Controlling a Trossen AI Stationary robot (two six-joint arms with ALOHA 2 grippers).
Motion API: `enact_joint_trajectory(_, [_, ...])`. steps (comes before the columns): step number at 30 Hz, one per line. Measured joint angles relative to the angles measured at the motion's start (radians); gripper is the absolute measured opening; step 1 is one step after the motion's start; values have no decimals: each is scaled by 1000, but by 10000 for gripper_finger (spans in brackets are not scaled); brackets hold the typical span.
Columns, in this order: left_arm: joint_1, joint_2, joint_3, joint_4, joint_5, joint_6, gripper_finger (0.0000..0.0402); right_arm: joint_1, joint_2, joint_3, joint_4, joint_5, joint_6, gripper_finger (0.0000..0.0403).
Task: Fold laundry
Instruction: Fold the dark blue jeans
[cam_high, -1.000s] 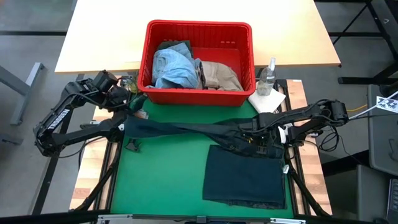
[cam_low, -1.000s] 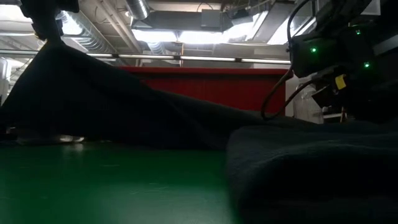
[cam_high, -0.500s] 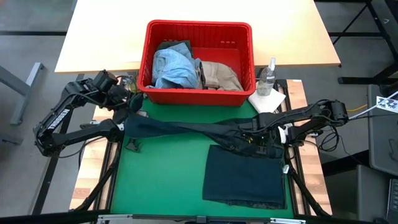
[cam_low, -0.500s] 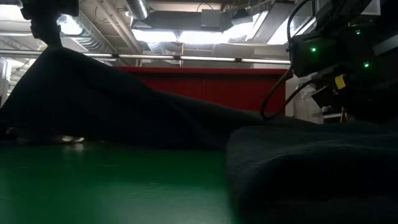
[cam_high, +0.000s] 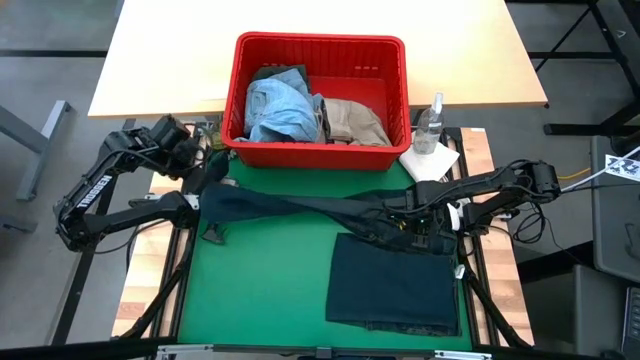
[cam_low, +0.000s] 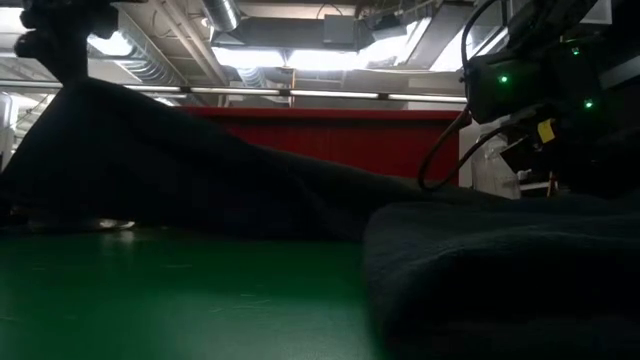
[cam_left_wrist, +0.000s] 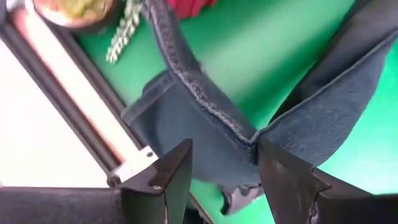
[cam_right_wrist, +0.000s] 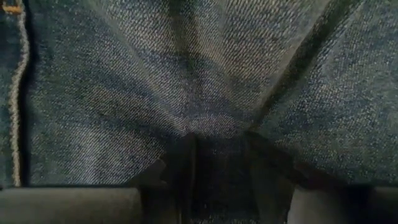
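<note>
From above, the long dark navy denim jeans (cam_high: 300, 207) lie stretched across the green table mat (cam_high: 260, 290) in front of the red plastic basket (cam_high: 320, 45), and the left gripper (cam_high: 192, 160) is still gripping their left end, so that end is raised off the mat. Its wrist view confirms fingers (cam_left_wrist: 163, 180) holding the jeans by the hem. The right wrist view shows the right gripper (cam_right_wrist: 217, 162) pinching a bunched fold of jeans, fingers (cam_right_wrist: 180, 165) close together.

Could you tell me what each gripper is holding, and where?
Right gripper pinches a fold of the navy jeans near their right end; left gripper holds their left end by the hem, raised above the mat.
</note>
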Motion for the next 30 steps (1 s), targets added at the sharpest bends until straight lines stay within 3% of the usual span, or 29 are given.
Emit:
enact_joint_trajectory(5, [0, -5, 0, -14, 7, -106, 172, 0, 0, 0, 0, 0, 0, 136])
enact_joint_trajectory(15, [0, -10, 0, 117, 6, -292, 172, 0, 0, 0, 1, 0, 0, 136])
enact_joint_trajectory(23, [0, -3, 0, 263, -4, -366, 172, 0, 0, 0, 2, 5, 0, 136])
enact_joint_trajectory(30, [0, 80, 0, 294, -45, -356, 172, 0, 0, 0, 2, 9, 0, 136])
